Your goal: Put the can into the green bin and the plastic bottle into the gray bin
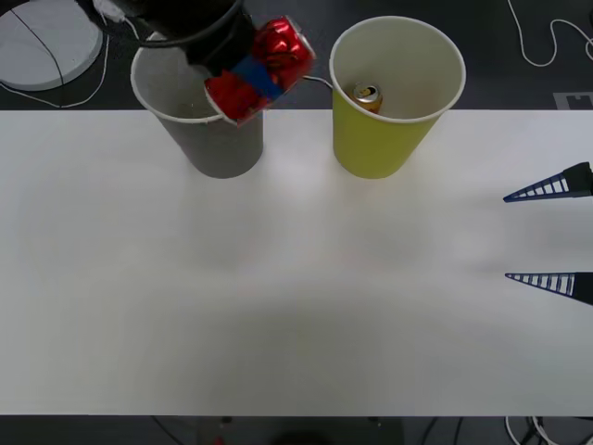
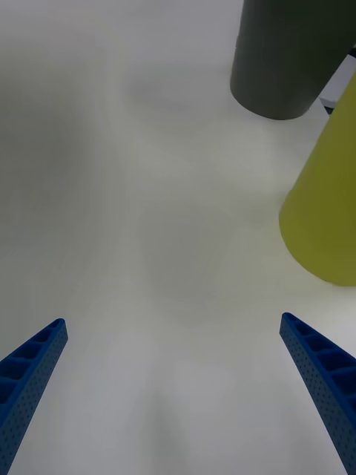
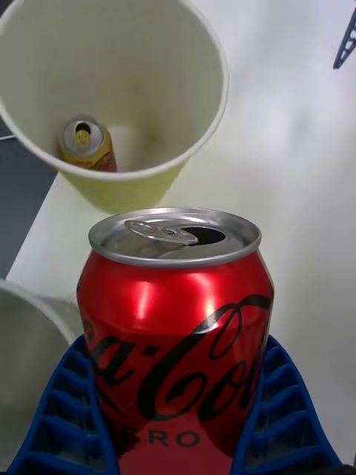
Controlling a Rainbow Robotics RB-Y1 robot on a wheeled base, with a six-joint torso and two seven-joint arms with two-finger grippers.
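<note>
The can [image 1: 264, 69], red with a silver top and an opened pull tab, sits clenched between the blue ribbed fingers [image 3: 70, 415] of my left pincer [image 1: 248, 79]. I hold it in the air, tilted, above the far edge of the table [image 1: 278, 297], over the near-right rim of the gray bin [image 1: 199, 125] and in the gap between that bin and the green bin [image 1: 394, 102]. In the left wrist view the can's top [image 3: 174, 234] faces the green bin's open mouth.

The green bin [image 3: 111, 96] stands upright at the back of the table, and a gold can [image 1: 368, 95] lies on its bottom against the inner wall. The gray bin stands upright just to its left, the two near each other but apart; I cannot tell what its inside holds, since my arm covers part of the opening.

My right pincer [image 1: 548, 236] hangs low over the table's right side with its fingers spread wide and nothing between them, well apart from both bins. From its wrist camera the gray bin [image 2: 285, 59] and the green bin [image 2: 326, 200] rise ahead.

A white round object [image 1: 42, 37] and cables lie on the dark floor beyond the table.
</note>
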